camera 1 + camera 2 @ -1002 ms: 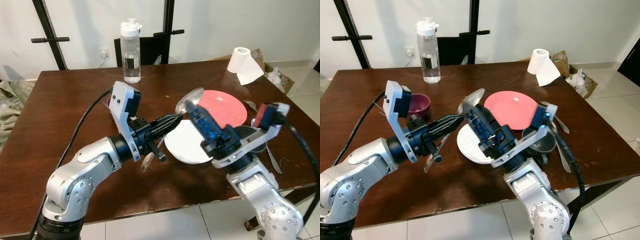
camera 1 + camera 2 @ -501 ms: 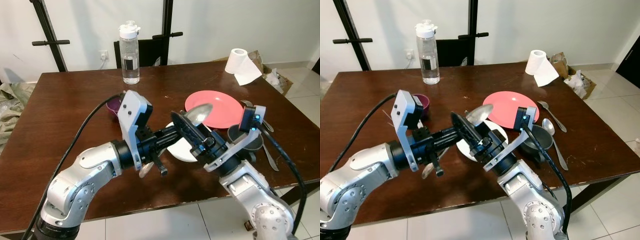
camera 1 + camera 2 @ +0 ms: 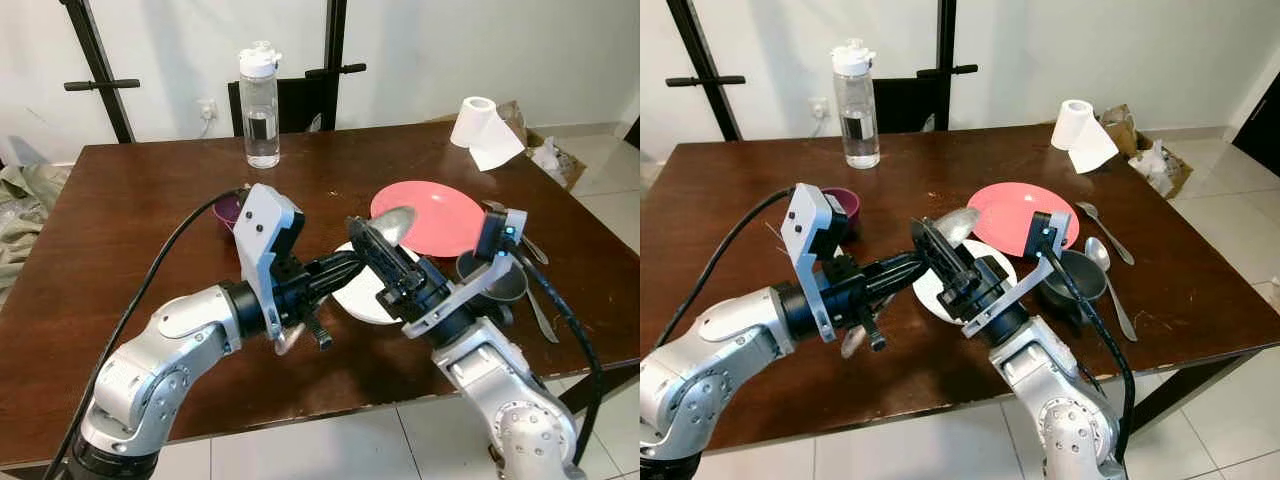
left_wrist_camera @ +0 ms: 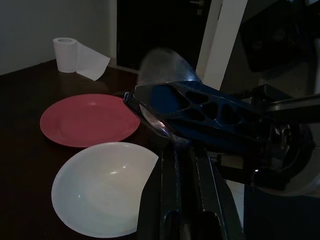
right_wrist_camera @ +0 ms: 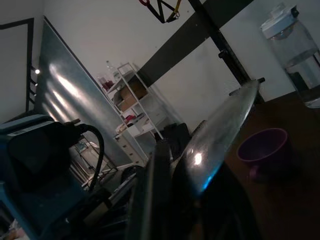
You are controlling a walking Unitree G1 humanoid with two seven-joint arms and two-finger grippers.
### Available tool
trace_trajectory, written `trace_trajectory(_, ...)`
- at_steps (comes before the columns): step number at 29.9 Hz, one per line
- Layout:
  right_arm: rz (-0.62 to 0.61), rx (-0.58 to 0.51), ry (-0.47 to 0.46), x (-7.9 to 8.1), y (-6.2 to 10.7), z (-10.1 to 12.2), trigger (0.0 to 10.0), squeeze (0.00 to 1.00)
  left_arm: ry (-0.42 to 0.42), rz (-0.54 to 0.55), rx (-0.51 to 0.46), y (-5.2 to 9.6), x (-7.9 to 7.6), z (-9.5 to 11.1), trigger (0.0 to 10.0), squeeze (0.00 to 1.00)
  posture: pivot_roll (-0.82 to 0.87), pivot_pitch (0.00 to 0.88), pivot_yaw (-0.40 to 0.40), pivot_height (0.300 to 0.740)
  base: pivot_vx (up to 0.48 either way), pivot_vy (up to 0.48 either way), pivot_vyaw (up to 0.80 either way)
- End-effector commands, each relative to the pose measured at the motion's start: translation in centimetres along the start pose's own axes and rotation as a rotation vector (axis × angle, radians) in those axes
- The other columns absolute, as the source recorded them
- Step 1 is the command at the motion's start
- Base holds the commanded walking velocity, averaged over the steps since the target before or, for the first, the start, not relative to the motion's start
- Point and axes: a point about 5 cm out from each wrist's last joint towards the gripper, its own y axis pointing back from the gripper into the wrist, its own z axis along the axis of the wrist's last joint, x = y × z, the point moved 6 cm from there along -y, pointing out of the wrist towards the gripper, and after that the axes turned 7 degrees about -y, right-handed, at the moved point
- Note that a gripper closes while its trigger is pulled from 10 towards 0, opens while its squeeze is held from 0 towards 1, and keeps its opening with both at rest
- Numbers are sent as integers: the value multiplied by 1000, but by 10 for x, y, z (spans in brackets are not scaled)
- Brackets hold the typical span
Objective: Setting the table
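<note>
My right gripper (image 3: 360, 230) is shut on a large silver spoon (image 3: 397, 217), whose bowl sticks up past its fingertips over the white plate (image 3: 365, 297). My left gripper (image 3: 343, 264) points right, and its fingers (image 4: 172, 170) are shut on the same spoon's handle, whose end (image 3: 287, 340) hangs below the wrist. The two grippers' tips meet above the near edge of the white plate. A pink plate (image 3: 440, 213) lies just behind it. The left wrist view has the right gripper's blue fingers (image 4: 210, 112) crossing close in front, with the spoon (image 4: 165, 65) above.
A purple cup (image 3: 226, 209) stands behind the left arm. A grey bowl (image 3: 1080, 277) and two loose spoons (image 3: 1103, 254) lie at the right. A water bottle (image 3: 261, 105) and a paper roll (image 3: 480, 125) stand at the far edge of the brown table (image 3: 120, 210). A dark chair (image 3: 300, 100) is behind it.
My right gripper has swung left and down with its spoon until its tip meets the left gripper's. The left arm shifted a little to the right. The head camera also moved slightly.
</note>
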Motion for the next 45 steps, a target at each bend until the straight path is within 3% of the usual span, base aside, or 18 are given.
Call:
trace_trajectory(1,-89,-17,4,-19,8,3,0,0,-21,-26,-52,1,-6,10,10000,0,62,141,57,740,0,0,0)
trace_trajectory(2,-89,-18,4,-19,8,3,0,0,-22,-26,-53,1,-6,10,10000,0,62,141,57,740,0,0,0)
trace_trajectory(4,-89,-20,5,-19,8,3,0,0,-24,-23,-56,1,-5,11,10000,227,62,141,57,740,0,0,0)
trace_trajectory(5,-89,-20,5,-19,8,3,0,0,-24,-23,-56,1,-5,11,10000,227,62,141,57,740,0,0,0)
trace_trajectory(6,-90,-20,6,-20,8,3,0,0,-27,-19,-56,1,-5,11,10000,376,62,141,57,740,0,0,0)
trace_trajectory(7,-93,-21,8,-20,8,3,0,0,-29,-11,-56,1,-3,11,10000,945,62,141,57,740,0,0,0)
trace_trajectory(8,-98,-23,10,-22,9,3,0,0,-24,-8,-58,1,-2,11,10000,1000,62,140,57,740,0,0,0)
trace_trajectory(14,-122,-29,19,-27,10,3,0,0,-5,-5,-76,3,-1,13,10000,1000,62,140,58,740,0,0,0)
trace_trajectory(18,-155,-28,50,-33,12,3,0,0,14,50,-58,10,10,14,10000,1000,68,144,60,740,0,0,0)
trace_trajectory(19,-172,-27,66,-36,13,3,0,0,23,49,-56,14,11,14,10000,176,68,145,62,740,0,0,0)
trace_trajectory(20,-184,-28,77,-38,14,4,0,0,35,46,-58,17,11,15,10000,0,69,146,62,740,0,0,0)
trace_trajectory(23,-210,-45,107,-43,16,8,39,0,42,79,-43,26,17,12,10000,0,76,148,63,740,0,0,0)
trace_trajectory(24,-221,-54,126,-44,17,11,6314,0,38,111,-27,31,22,9,10000,0,76,148,63,740,0,0,0)
trace_trajectory(25,-237,-80,153,-45,19,18,10000,0,7,196,22,41,34,-3,10000,0,79,150,64,740,0,0,0)
trace_trajectory(30,-277,-135,246,-41,23,33,10000,0,-53,465,135,68,68,-32,10000,0,82,152,65,740,0,0,0)
trace_trajectory(36,-328,-158,327,-42,28,39,10000,0,-187,652,224,82,83,-49,10000,0,77,151,67,740,0,0,0)
trace_trajectory(42,-357,-170,365,-44,30,40,10000,0,-100,753,205,83,88,-53,10000,0,73,142,65,740,0,0,0)
trace_trajectory(45,-371,-173,389,-45,31,40,10000,0,-110,805,192,85,95,-52,10000,0,73,136,64,740,0,0,0)
